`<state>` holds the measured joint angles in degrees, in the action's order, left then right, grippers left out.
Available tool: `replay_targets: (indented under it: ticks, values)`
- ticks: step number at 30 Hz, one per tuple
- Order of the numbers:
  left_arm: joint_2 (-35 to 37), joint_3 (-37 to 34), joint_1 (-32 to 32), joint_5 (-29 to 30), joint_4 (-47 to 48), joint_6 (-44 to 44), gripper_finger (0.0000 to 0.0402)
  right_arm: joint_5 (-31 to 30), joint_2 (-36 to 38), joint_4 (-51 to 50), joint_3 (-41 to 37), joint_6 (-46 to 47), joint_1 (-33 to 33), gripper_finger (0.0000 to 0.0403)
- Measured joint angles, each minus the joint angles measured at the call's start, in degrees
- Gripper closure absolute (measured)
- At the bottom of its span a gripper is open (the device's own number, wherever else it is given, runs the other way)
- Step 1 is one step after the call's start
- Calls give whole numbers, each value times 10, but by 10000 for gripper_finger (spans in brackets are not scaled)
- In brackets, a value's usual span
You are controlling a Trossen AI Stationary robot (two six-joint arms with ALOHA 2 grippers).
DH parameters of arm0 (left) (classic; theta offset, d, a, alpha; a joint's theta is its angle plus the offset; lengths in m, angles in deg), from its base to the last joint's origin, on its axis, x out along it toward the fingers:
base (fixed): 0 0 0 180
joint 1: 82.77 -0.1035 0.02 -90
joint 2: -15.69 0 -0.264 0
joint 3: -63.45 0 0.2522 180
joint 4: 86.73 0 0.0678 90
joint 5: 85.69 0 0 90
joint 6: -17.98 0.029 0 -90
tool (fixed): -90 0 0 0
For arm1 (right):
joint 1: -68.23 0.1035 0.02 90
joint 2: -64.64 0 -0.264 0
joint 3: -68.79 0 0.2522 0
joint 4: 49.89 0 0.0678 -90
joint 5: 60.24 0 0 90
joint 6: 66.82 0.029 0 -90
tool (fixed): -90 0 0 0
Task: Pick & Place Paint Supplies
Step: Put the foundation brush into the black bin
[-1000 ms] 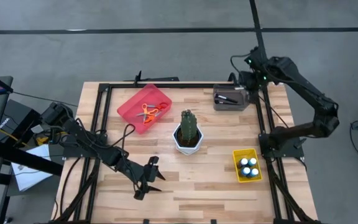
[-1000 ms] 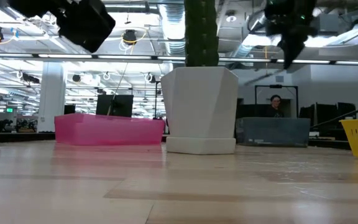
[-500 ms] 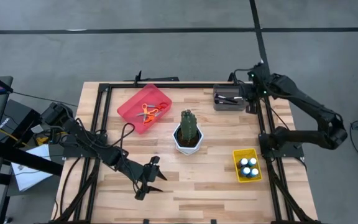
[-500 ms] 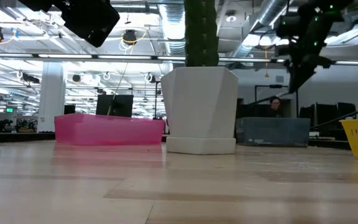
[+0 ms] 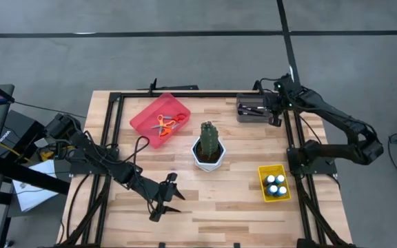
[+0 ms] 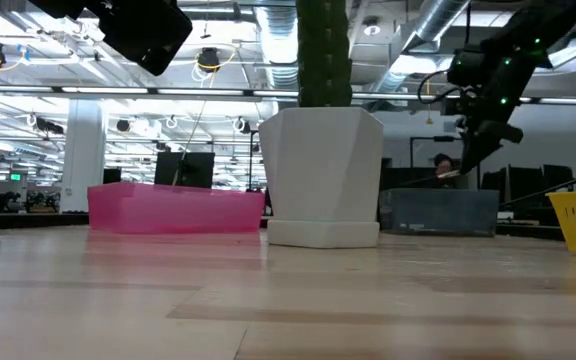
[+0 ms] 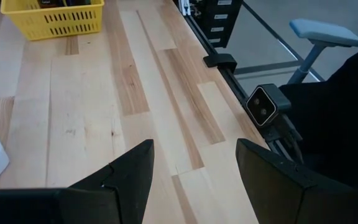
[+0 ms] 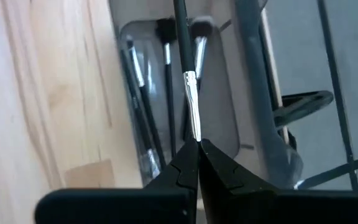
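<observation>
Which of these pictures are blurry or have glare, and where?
Low view: the white pot close to the lens looks soft, ceiling lights glare behind it. Right wrist view: the right claw is a dark silhouette pinching a paintbrush whose ferrule glints. High view: even light, soft shadows on the table.

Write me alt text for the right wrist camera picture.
The right gripper, fingers shut, pinches a thin paintbrush by its metal ferrule above a grey tray that holds several more dark-handled brushes. Light wooden tabletop lies alongside the tray.
</observation>
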<state>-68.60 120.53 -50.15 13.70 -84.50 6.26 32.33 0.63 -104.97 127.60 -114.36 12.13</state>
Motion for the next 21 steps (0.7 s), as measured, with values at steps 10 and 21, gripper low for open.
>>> replay_targets:
  ticks: [10,21]
  values:
    - [0,0,0,-2,0,5,179,7,-52,43,-15,11,-9,403]
    - [0,0,0,-2,0,5,179,7,-95,56,-15,11,-18,403]
